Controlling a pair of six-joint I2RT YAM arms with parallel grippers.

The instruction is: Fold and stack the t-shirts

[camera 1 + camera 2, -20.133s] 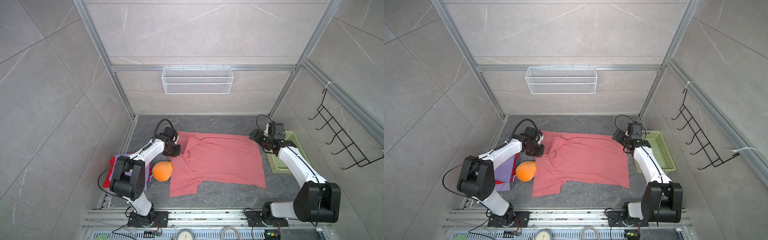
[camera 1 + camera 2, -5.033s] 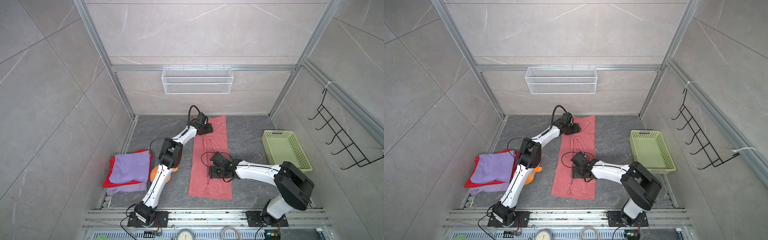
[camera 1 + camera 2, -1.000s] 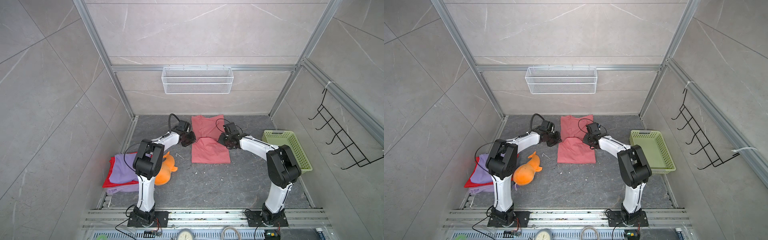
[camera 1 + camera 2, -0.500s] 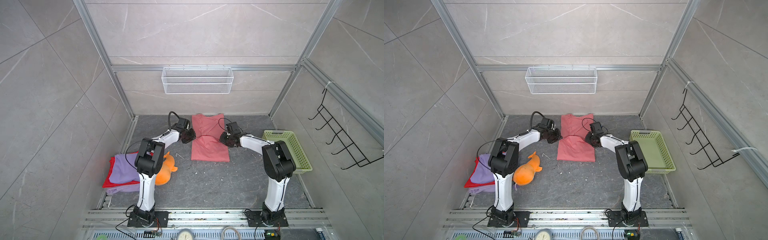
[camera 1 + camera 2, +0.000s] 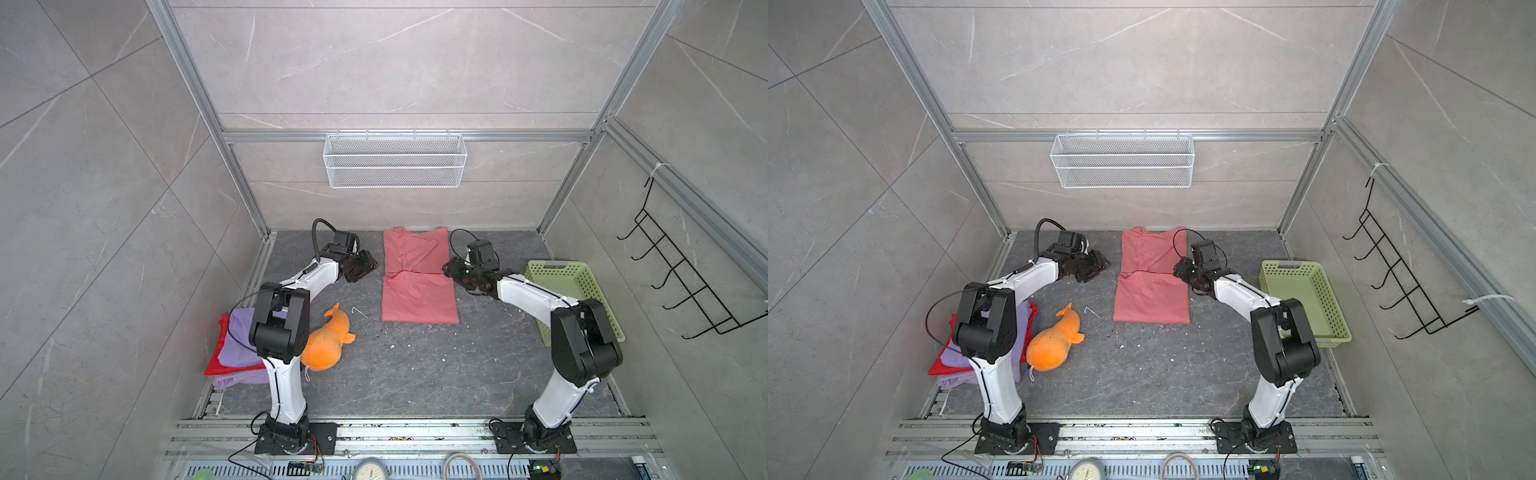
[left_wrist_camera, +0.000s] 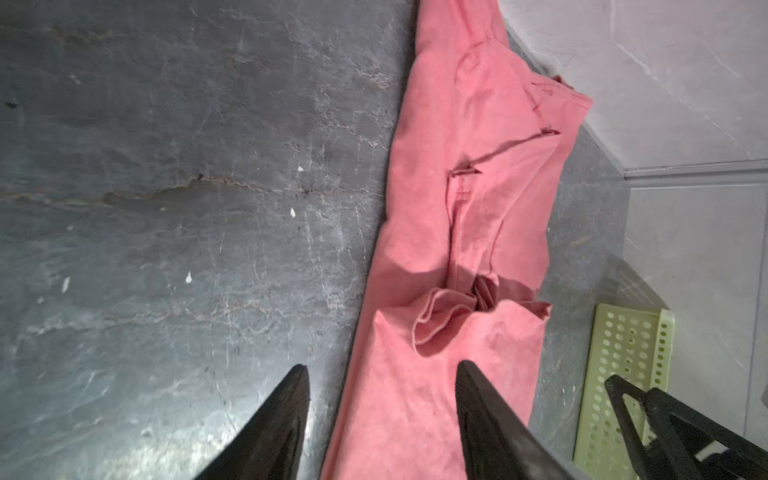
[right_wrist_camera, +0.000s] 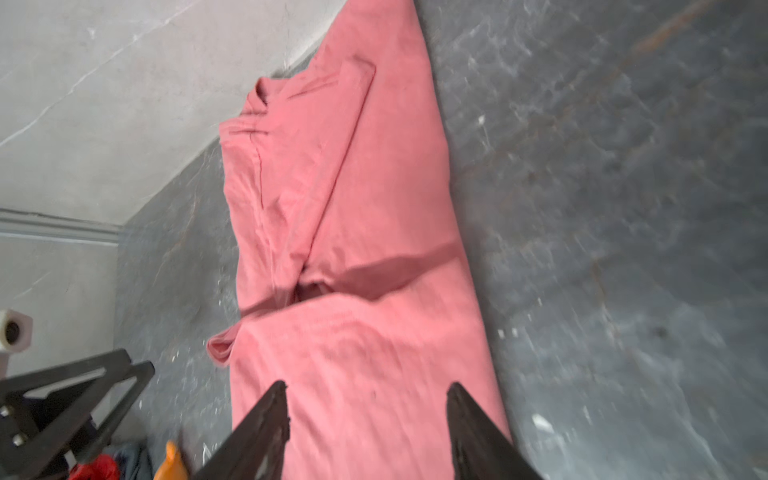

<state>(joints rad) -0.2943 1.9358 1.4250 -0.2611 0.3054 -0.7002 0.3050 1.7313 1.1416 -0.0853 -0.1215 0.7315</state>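
Note:
The salmon-pink t-shirt lies flat at the back middle of the floor as a narrow strip. Its near half is doubled over, and that layer's edge ends in a crease across the middle. My left gripper hovers just left of that crease, open, clear of the cloth. My right gripper is open at the crease's right end. In the wrist views the open left gripper and right gripper hold nothing, with pink cloth beneath them. A lavender t-shirt lies on a red t-shirt at the left.
An orange plush toy lies beside the left arm. A pale green basket stands at the right. A white wire basket hangs on the back wall. A black hook rack is on the right wall.
Both grippers have gone from shut to open and let go of the pink shirt's doubled edge. The left one has drawn off to the left of the cloth.

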